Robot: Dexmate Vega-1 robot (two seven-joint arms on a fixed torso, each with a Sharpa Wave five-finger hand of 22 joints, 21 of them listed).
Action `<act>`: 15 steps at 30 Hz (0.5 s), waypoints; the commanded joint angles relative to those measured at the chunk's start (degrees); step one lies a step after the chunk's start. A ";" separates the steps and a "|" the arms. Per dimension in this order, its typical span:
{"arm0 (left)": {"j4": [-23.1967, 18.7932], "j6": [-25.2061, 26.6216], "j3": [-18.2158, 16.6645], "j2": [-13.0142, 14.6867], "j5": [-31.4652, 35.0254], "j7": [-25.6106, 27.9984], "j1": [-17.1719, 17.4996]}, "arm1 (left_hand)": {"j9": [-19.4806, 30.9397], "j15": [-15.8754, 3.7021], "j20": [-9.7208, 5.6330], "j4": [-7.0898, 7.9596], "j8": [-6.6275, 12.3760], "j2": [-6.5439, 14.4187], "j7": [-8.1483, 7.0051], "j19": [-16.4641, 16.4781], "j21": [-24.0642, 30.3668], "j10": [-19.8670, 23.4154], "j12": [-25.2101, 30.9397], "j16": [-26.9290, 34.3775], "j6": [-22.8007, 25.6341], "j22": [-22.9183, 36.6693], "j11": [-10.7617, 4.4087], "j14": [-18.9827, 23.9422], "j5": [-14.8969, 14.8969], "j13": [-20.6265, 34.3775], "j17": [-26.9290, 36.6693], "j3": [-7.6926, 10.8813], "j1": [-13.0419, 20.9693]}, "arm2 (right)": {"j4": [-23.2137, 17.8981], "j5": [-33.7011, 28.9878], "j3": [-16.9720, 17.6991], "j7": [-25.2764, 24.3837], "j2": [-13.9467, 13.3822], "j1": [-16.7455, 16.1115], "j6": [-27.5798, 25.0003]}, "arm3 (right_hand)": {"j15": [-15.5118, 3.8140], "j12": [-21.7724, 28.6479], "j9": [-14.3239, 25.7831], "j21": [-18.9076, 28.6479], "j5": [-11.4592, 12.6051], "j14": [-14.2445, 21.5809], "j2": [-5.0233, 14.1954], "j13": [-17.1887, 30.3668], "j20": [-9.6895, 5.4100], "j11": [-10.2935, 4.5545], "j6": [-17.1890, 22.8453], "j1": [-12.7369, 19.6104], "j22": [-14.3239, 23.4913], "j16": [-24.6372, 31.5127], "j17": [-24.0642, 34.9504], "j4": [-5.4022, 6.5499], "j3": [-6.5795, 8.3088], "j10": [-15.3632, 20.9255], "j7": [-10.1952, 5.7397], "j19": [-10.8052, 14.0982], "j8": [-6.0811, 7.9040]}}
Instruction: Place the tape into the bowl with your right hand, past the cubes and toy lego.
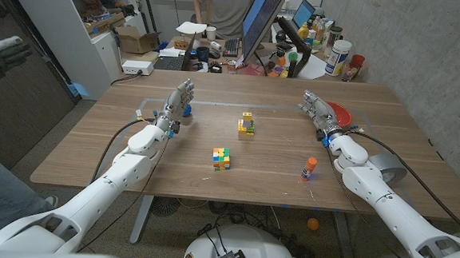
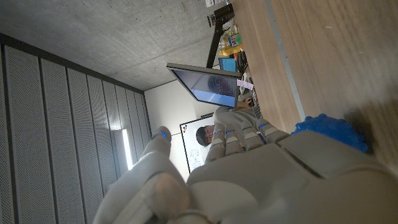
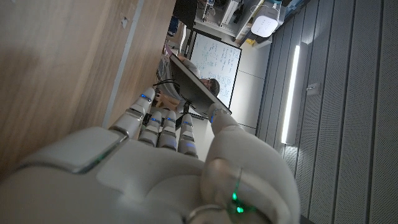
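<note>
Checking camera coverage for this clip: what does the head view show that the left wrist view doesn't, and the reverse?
Head view alone: the multicoloured puzzle cube, the yellow-green toy brick stack, the small orange-capped blue bottle, the red bowl and the right hand. Left wrist view alone: concrete ceiling and a whiteboard. Both: the left hand, open fingers, the knobbly blue object beside it, and the wooden table.

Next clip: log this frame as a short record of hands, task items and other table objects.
left hand: open, upright above the table, holds nothing
right hand: open, upright, holds nothing
bowl: red, just behind the right hand
tape: cannot pick it out
blue object: beside the left hand
lego toy: table centre
colour cube: nearer the robot than the lego toy
glue stick: standing, near the right forearm
</note>
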 commanded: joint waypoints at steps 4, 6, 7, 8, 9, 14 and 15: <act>-1.13 0.31 -0.20 0.51 -0.19 0.12 0.81 | 0.26 0.79 0.47 -0.20 0.24 -0.04 0.77 -0.44 0.24 0.16 0.28 0.23 -0.14 0.07 0.77 -0.05 0.23 0.18 0.04 0.28 0.59 | -1.02 -0.29 -0.07 -0.31 -0.25 -0.40 -0.16 | 0.27 0.25 0.21 0.26 0.27 0.18 0.39 0.21 -0.05 0.00 0.57 0.64 0.30 0.25 0.06 0.04 0.29 0.48 -0.09 0.48 0.29; -1.23 0.35 -0.18 0.60 -0.08 0.20 0.87 | 0.26 0.74 0.48 -0.22 0.25 -0.05 0.69 -0.44 0.22 0.20 0.29 0.26 -0.13 0.07 0.71 -0.01 0.23 0.18 0.01 0.28 0.60 | -0.80 0.55 0.14 0.40 0.02 -0.44 0.02 | 0.38 0.24 0.22 0.25 0.27 0.20 0.40 0.21 -0.09 0.00 0.58 0.63 0.30 0.26 0.06 0.06 0.29 0.50 -0.07 0.50 0.27; -1.26 0.35 -0.15 0.65 0.04 0.26 0.88 | 0.26 0.74 0.47 -0.23 0.26 -0.05 0.66 -0.41 0.22 0.23 0.29 0.26 -0.11 0.07 0.68 -0.02 0.23 0.18 0.01 0.27 0.61 | -0.67 0.77 0.19 0.67 0.14 -0.43 0.20 | 0.36 0.22 0.22 0.26 0.27 0.22 0.41 0.21 -0.09 -0.01 0.54 0.63 0.30 0.27 0.06 0.07 0.29 0.48 -0.09 0.54 0.25; -1.41 0.44 -0.10 0.77 0.24 0.44 0.92 | 0.26 0.72 0.47 -0.25 0.26 -0.06 0.58 -0.42 0.21 0.22 0.28 0.26 -0.12 0.07 0.62 -0.03 0.23 0.17 -0.01 0.27 0.61 | -0.71 0.53 0.17 0.49 0.15 -0.42 0.41 | 0.40 0.21 0.22 0.27 0.27 0.23 0.42 0.21 -0.08 0.00 0.56 0.63 0.30 0.27 0.06 0.08 0.30 0.47 -0.14 0.58 0.25; -1.42 0.46 -0.10 0.77 0.25 0.46 0.92 | 0.26 0.73 0.51 -0.27 0.26 -0.07 0.54 -0.43 0.19 0.20 0.26 0.27 -0.13 0.07 0.43 -0.02 0.23 0.17 -0.03 0.27 0.63 | -0.70 0.51 0.17 0.48 0.15 -0.42 0.43 | 0.39 0.22 0.22 0.27 0.27 0.24 0.43 0.21 -0.06 -0.01 0.57 0.63 0.30 0.27 0.06 0.08 0.30 0.50 -0.13 0.60 0.25; -1.83 0.86 -0.08 1.01 0.30 0.64 1.06 | 0.26 0.77 0.67 -0.33 0.34 -0.09 0.29 -0.45 0.13 0.27 0.26 0.29 0.04 0.08 0.50 0.00 0.23 0.16 -0.08 0.26 0.66 | -0.79 -0.34 0.05 0.09 -0.01 -0.12 0.81 | 0.41 0.20 0.22 0.28 0.29 0.26 0.47 0.21 -0.13 0.03 0.53 0.65 0.30 0.27 0.06 0.10 0.31 0.56 -0.12 0.72 0.20; -1.90 0.93 -0.11 1.04 0.21 0.61 1.09 | 0.26 0.74 0.74 -0.34 0.34 -0.10 0.19 -0.46 0.12 0.25 0.24 0.30 0.03 0.08 0.51 0.02 0.23 0.16 -0.09 0.26 0.66 | -0.83 -0.49 0.03 -0.04 -0.02 -0.09 0.86 | 0.42 0.20 0.22 0.28 0.29 0.27 0.46 0.21 -0.11 0.03 0.54 0.65 0.30 0.27 0.05 0.10 0.31 0.57 -0.12 0.72 0.20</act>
